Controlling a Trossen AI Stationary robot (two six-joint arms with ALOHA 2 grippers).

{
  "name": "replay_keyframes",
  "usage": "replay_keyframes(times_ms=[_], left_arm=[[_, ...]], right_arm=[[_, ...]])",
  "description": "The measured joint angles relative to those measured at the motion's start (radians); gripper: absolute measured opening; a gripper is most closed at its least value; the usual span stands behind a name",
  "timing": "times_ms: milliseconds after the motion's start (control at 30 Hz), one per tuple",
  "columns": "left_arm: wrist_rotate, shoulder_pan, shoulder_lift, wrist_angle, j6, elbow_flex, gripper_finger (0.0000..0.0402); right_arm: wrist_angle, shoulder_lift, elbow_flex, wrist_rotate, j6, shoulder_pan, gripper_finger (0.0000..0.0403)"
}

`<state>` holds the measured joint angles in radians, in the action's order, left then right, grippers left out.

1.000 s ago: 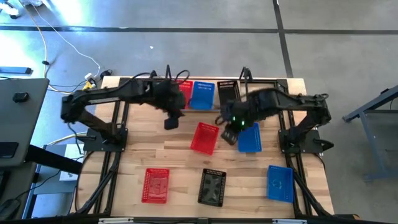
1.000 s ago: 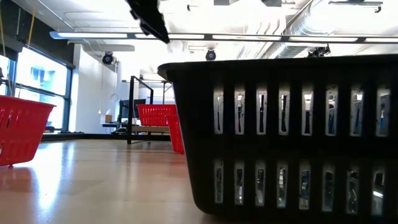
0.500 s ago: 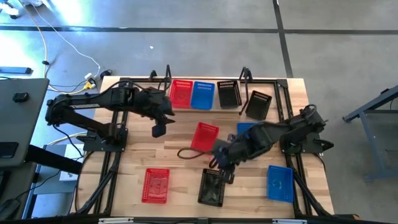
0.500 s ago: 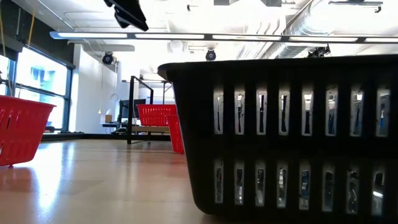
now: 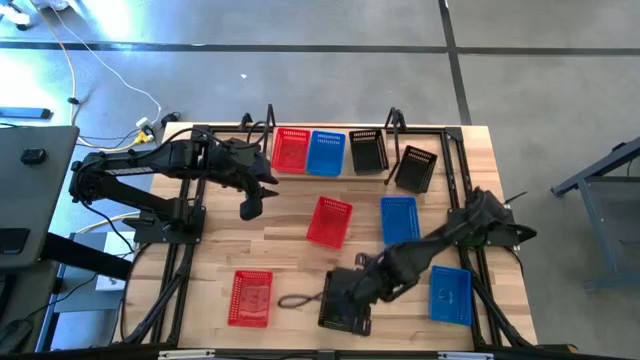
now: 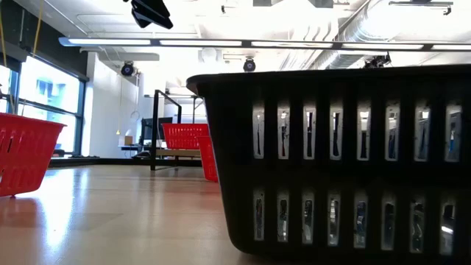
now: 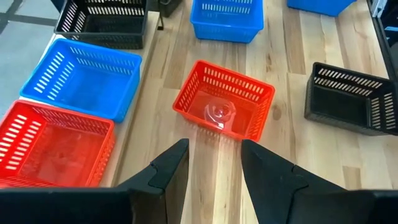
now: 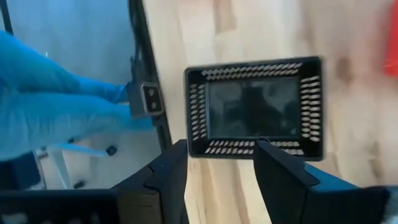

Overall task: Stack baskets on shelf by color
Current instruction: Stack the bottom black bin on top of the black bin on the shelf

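Observation:
On the shelf [image 5: 330,130] at the far edge stand a red basket [image 5: 291,150], a blue basket [image 5: 325,152] and a black basket [image 5: 367,151], side by side. A second black basket [image 5: 415,167] lies askew by the shelf's right end. My right gripper [image 5: 345,290] hovers open over a black basket [image 8: 255,109] near the front edge; its fingers stand above the basket's rim. My left gripper [image 5: 250,205] hangs open above the table, left of a red basket [image 7: 224,109] in the middle, holding nothing.
Loose on the table are a blue basket [image 5: 400,220] in the middle, a red basket [image 5: 251,297] at the near left and a blue basket [image 5: 450,294] at the near right. Black metal frames [image 5: 185,230] run along both sides. Bare wood lies between the baskets.
My right gripper has swung from the middle of the table by the blue basket toward the near edge and come down over the near black basket. My left gripper has drawn back from the shelf toward the table's left edge, then kept still. No basket has moved.

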<state>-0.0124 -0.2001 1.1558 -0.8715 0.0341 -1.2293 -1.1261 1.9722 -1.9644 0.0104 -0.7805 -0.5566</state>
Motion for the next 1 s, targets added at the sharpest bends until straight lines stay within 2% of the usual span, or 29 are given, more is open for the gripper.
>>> replay_keyframes(times_ms=[400,567,1000], left_arm=[[0.0,0.0,0.001,0.0,0.008,0.0,0.0135],[0.0,0.0,0.001,0.0,0.008,0.0,0.0135],[0.0,0.0,0.001,0.0,0.008,0.0,0.0135]], right_arm=[[0.124,0.102,0.0,-0.012,0.037,-0.092,0.0167],[0.186,0.146,0.0,-0.024,0.034,-0.105,0.0167],[0.213,0.26,0.0,-0.028,0.048,-0.107,0.0167]])
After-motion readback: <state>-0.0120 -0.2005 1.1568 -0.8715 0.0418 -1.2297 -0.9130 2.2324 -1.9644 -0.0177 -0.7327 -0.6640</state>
